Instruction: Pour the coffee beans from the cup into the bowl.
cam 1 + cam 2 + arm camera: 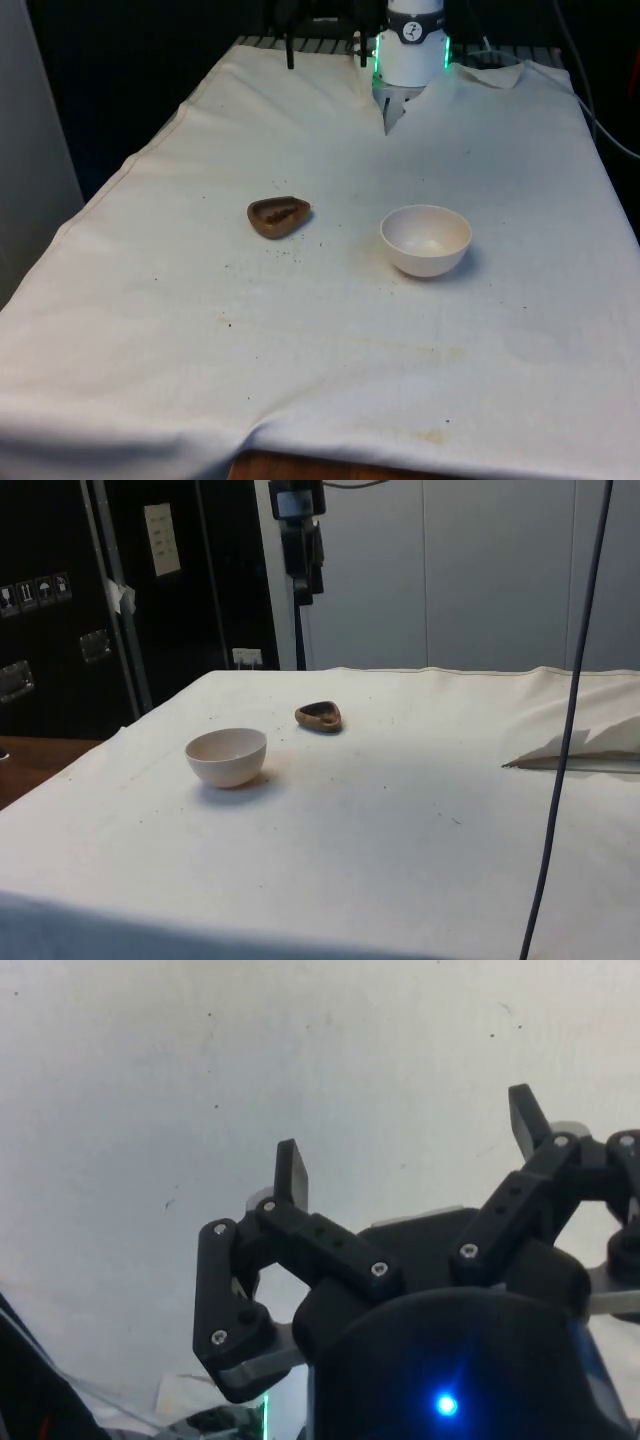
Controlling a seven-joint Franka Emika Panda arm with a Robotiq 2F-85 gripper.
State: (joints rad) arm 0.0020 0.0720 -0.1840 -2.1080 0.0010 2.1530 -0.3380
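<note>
1. White cloth (330, 380) covers the whole counter, and its wrinkled front edge lies nearest in the front view, with faint stains and a few dark specks scattered on it.
2. Towards the front view's left, near the middle of the counter, sits a small brown cup (278, 216), shallow and roughly heart-shaped, upright on the cloth. Dark contents show inside it, and a few dark crumbs lie on the cloth just beside it.
3. Towards the front view's right stands a white bowl (426, 239), upright and apart from the cup. Its inside looks pale.
4. In the wrist view, the black hand (410, 1150) has its two fingers (292, 1173) spread wide apart, holding nothing, with plain white cloth (200, 1080) beyond them.
</note>
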